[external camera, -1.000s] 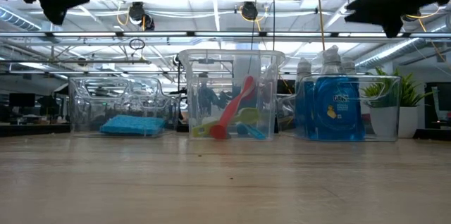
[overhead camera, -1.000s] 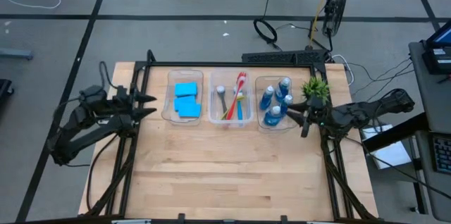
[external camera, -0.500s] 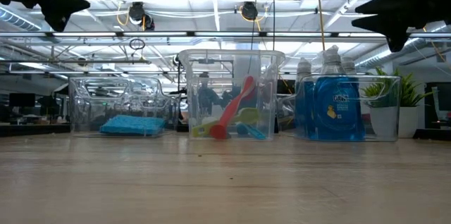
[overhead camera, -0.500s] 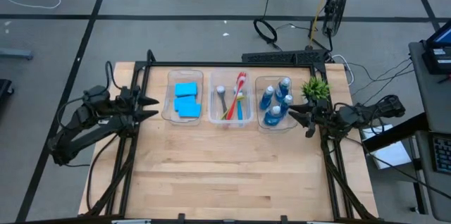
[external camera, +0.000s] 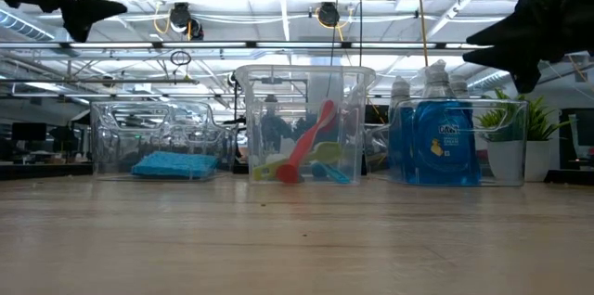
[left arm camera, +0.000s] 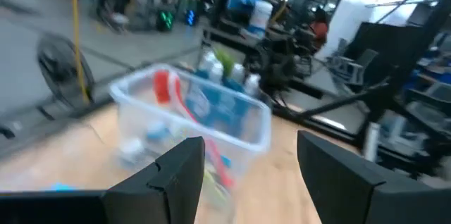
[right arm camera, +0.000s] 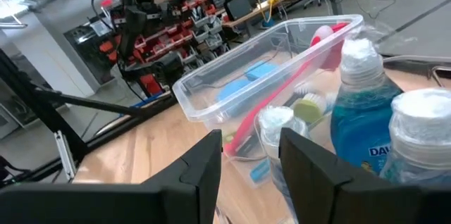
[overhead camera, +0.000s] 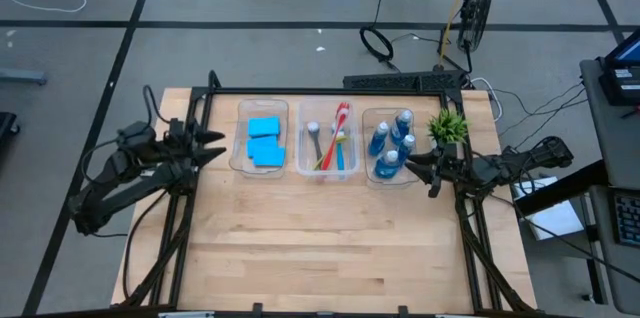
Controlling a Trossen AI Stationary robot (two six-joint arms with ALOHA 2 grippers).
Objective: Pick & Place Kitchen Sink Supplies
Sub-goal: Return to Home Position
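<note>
Wooden surface [overhead camera: 330, 248] with three clear bins [overhead camera: 320, 174] in a row, holding sponges [overhead camera: 264, 128] (left), brushes [overhead camera: 341, 118] (middle) and bottles [overhead camera: 380, 140] (right); sorting appears complete. The right gripper [overhead camera: 418, 170] has sunk slightly beside the bottle bin; the left gripper [overhead camera: 216, 147] has barely moved at the left edge; both sets of fingers are spread and empty, consistent with retreat to rest.

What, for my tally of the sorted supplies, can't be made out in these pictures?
- Sponges, high view: they overlap in the left bin, so their count is unclear.
- Bottles, low view: the nearest mostly hides those behind it.
- Brushes, left wrist view: blurred, so the colours run together.
- Left gripper and right gripper, both open, hang beside the bins and hide nothing.
</note>
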